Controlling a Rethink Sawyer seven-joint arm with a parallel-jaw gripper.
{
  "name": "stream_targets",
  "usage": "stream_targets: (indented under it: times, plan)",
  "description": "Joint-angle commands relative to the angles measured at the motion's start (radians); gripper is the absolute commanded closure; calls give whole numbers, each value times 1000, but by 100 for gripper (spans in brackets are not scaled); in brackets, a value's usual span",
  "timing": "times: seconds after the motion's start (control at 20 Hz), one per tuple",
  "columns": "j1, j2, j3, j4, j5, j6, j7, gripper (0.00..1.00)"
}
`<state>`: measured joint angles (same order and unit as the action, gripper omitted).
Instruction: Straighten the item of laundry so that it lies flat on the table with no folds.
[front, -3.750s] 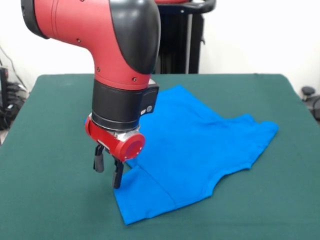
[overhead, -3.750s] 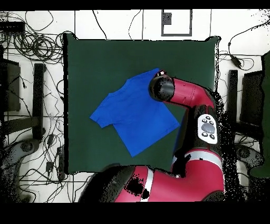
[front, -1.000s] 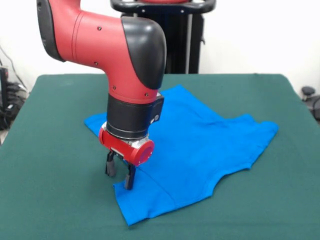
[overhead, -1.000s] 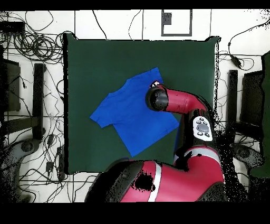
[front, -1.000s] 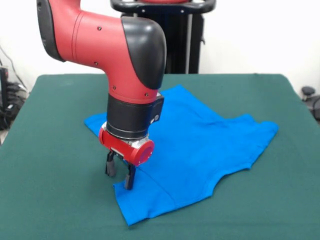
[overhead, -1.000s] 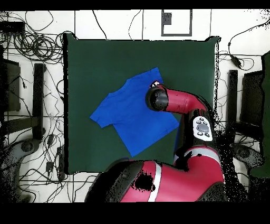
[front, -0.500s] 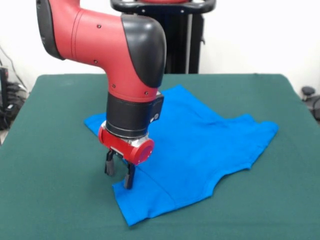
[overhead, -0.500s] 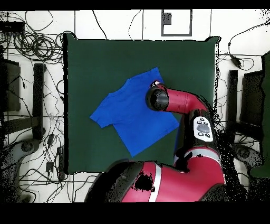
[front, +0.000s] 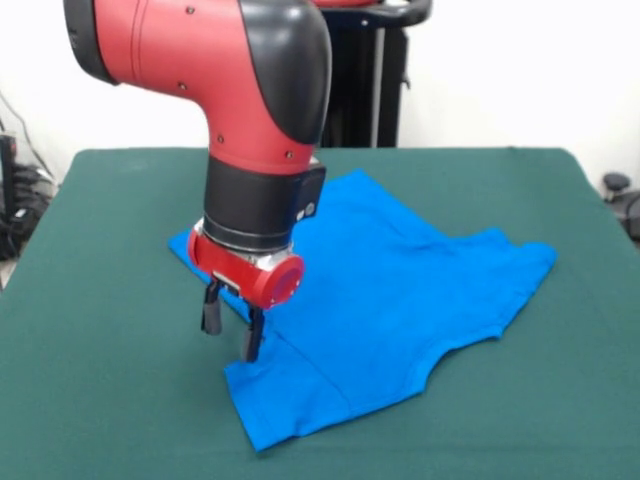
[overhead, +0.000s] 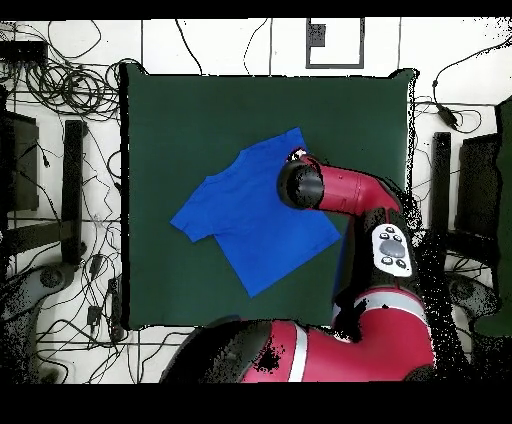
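gripper (front: 228, 331) hangs from the red and black arm (front: 240, 120) just above the left edge of the blue t-shirt (front: 390, 300) in the front view, its two dark fingers (front: 211, 312) pointing straight down with a clear gap between them and no cloth pinched. one finger is over bare green felt, the other over the shirt's border; whether the tips touch the fabric cannot be told. the t-shirt lies spread on the green table (front: 100, 400), turned at an angle to the table's edges, with one sleeve reaching toward the right side and the other sleeve nearest the camera. a seam-like crease runs across the near part of the cloth, and soft wrinkles show around the middle. in the overhead view the arm's wrist (overhead: 300, 185) covers the gripper and sits over the shirt (overhead: 240, 215) near its upper right edge, with the garment roughly mid-table (overhead: 180, 110).
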<state>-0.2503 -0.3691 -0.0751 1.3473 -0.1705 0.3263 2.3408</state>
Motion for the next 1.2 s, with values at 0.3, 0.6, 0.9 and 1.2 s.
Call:
stream_targets:
  times: [0.3, 0.6, 0.9, 1.2]
  plan:
    - [31, -81, 105, 179, 21, 145, 23, 0]
    - [61, -110, 108, 268, 68, 82, 126, 0]
    - [102, -139, 88, 322, 120, 63, 186, 0]
    - [130, -166, 73, 370, 167, 41, 204, 0]
